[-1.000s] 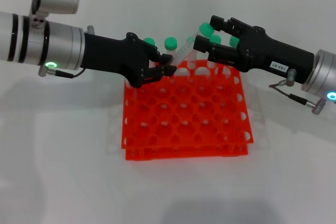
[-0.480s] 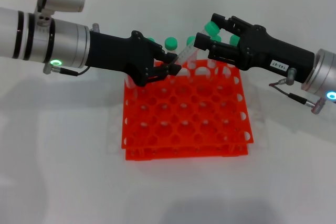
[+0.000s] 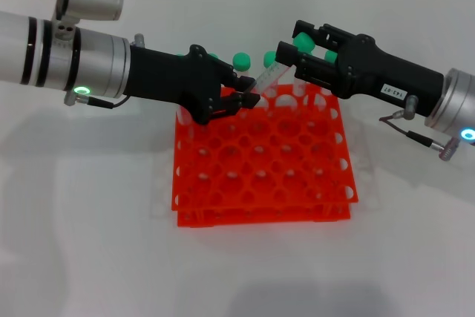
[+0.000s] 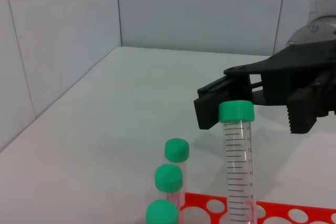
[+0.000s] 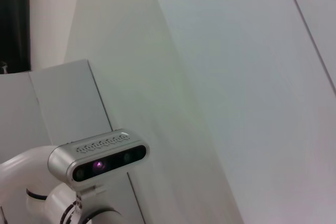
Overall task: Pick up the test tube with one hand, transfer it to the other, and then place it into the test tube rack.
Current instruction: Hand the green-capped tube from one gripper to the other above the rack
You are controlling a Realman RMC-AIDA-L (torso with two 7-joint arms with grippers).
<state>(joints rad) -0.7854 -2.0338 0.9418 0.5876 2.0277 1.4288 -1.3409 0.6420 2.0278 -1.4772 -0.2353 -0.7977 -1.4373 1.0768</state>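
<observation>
Head view: test tube rack sits on the white table; all positions given relative to the rack. Test tube held tilted above the rack's far edge, green cap toward the right side, lower end toward the left. Left gripper is over the rack's far-left corner, fingers closed on the tube's lower end. Right gripper is over the rack's far-right part, at the cap end of the tube; its fingers flank the cap, open; whether they are closing: cannot tell. Other green-capped tubes stand in the rack's far row, behind the two grippers.

Left wrist view: the tube appears upright above the rack's edge, cap uppermost. Right gripper sits just behind the cap, its two fingers spread to either side. Three more capped tubes stand in the rack beside it.

Right wrist view: only a wall and a camera unit; no rack, no tube.
</observation>
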